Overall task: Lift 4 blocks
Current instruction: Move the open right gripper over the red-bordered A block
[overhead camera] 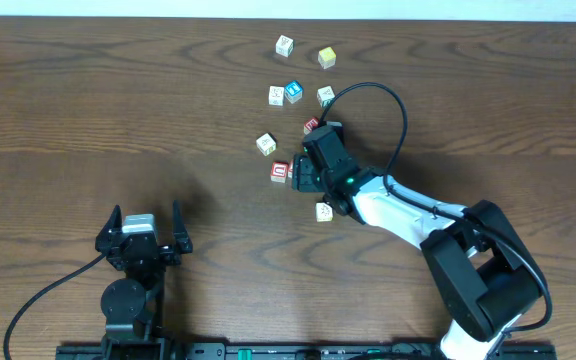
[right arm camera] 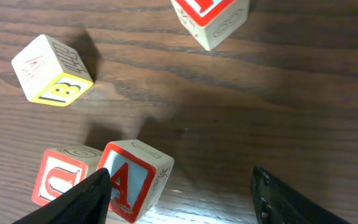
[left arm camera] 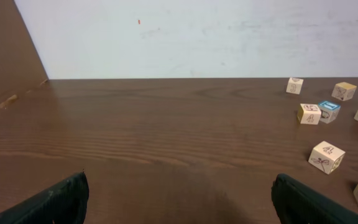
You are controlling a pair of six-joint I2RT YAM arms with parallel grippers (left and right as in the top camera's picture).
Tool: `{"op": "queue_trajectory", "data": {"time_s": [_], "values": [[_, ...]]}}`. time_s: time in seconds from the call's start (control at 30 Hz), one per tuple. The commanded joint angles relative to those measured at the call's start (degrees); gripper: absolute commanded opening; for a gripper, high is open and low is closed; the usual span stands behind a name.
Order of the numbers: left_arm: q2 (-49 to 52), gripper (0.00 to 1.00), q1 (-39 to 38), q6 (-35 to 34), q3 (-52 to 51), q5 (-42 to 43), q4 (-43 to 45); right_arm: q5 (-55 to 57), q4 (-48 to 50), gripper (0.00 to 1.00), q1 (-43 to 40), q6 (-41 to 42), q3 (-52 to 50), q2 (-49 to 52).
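My right gripper (right arm camera: 178, 200) hangs low over the table, jaws open. A red-framed block with the letter A (right arm camera: 135, 180) stands between its fingers, close against the left finger (right arm camera: 79, 202) and well apart from the right one. Another red-lettered block (right arm camera: 64, 177) sits just outside that left finger and shows overhead (overhead camera: 279, 172) beside the right gripper (overhead camera: 298, 175). A third red block (right arm camera: 210, 18) lies farther ahead (overhead camera: 311, 126). A pale cream block (overhead camera: 324, 211) rests by the right arm. My left gripper (overhead camera: 145, 228) is open and empty near the front left (left arm camera: 179, 208).
A yellow-edged cube marked B (right arm camera: 51, 70) lies left of the red blocks (overhead camera: 265, 144). Several more cubes sit farther back, among them a blue-faced one (overhead camera: 293, 92) and a yellowish one (overhead camera: 327, 57). A black cable (overhead camera: 393, 100) loops over the right arm.
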Motion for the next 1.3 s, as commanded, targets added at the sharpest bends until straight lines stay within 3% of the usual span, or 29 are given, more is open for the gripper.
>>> {"op": "queue_trajectory", "data": {"time_s": [0.0, 0.17, 0.33, 0.63, 1.27], "values": [[-0.2, 0.94, -0.1, -0.1, -1.2, -0.3, -2.2, -0.7, -0.3, 0.70, 0.9, 1.0, 1.0, 1.5], [-0.2, 0.94, -0.1, -0.1, -1.2, -0.3, -2.1, -0.6, -1.2, 0.69, 1.1, 0.6, 3.4, 1.5], [-0.2, 0.94, -0.1, -0.1, -1.2, -0.3, -2.2, 0.5, -6.2, 0.60, 1.1, -1.7, 8.5, 1.4], [-0.2, 0.94, -0.1, -0.1, -1.2, -0.3, -2.2, 2.8, -13.5, 0.66, 1.1, -3.9, 13.9, 1.4], [-0.2, 0.94, -0.1, -0.1, -1.2, -0.3, -2.2, 8.9, -12.0, 0.62, 4.5, 7.7, 14.0, 1.5]]}}
